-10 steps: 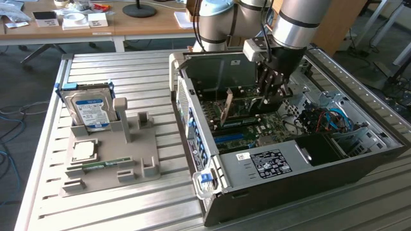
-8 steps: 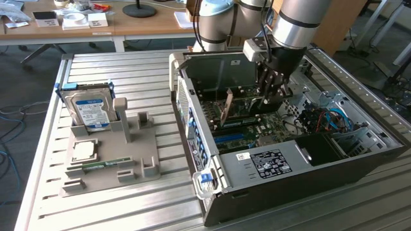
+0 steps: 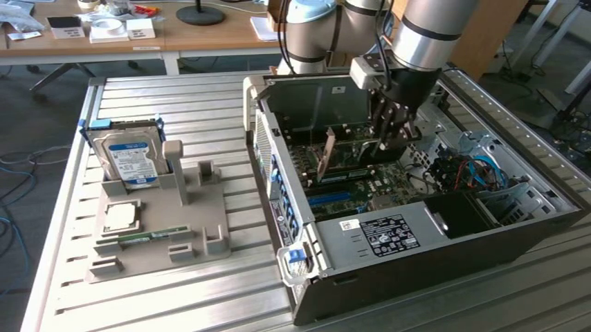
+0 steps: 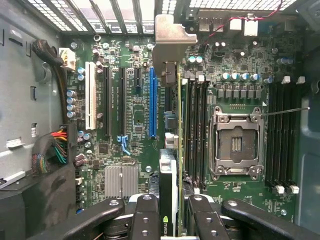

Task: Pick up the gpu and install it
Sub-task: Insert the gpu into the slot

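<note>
Gripper [image 3: 389, 142]: down inside the open computer case [image 3: 416, 235], hanging over the main board [image 4: 135, 125].
Fingers [image 4: 145, 217]: pinching the graphics card [image 4: 169, 170] across its two flat faces, near one end. Grip on the faces likely chosen to leave the connector edge free and turned toward the board.
Card location: in the gripper, upright inside the case. In the exterior view, graphics card [image 3: 349, 155] stretching from the fingers toward the exterior view's left.
Bracket [image 4: 170, 32]: silver end of the card, pointing at the slotted rear wall of the case, probably to meet a rear opening.
Blue slot [image 4: 152, 100]: long, parallel to the card and just beside its line, not plainly under it.
Memory slots [image 4: 195, 130]: close on the card's other side.
Processor socket [image 4: 237, 145]: beyond the memory slots, well clear of the card.
Contact with board: cannot tell, lower edge of the card hidden.
Stage: card picked up and inside the case; judged lined up lengthwise with the slot but not seated.
Parts stand [image 3: 198, 221]: grey, on the table at the exterior view's left, well apart from the case.
Hard drive [image 3: 129, 155]: upright in the stand.
Memory stick [image 3: 148, 236]: standing on its long edge in the stand.
</note>
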`<action>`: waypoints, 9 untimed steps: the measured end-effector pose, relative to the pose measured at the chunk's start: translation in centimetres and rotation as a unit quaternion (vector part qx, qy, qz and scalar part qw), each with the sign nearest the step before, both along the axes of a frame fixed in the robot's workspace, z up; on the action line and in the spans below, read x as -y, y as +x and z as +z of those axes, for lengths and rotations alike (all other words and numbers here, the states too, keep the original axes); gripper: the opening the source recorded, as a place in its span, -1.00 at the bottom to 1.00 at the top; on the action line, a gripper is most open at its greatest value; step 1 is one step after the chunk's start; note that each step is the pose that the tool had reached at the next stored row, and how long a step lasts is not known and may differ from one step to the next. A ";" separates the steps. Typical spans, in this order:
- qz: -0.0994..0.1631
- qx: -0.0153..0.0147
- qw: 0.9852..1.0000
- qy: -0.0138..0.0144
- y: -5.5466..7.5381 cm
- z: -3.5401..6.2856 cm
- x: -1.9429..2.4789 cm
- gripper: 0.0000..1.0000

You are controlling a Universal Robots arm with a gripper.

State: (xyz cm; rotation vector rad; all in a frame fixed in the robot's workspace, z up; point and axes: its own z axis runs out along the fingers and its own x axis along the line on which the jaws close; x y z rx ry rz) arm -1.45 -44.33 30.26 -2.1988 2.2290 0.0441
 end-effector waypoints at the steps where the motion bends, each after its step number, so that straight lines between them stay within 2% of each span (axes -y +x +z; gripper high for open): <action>1: 0.000 0.000 1.000 0.000 0.0 0.00 0.03 -0.47; 9: 0.000 0.000 1.000 0.000 0.0 0.00 0.34 -0.47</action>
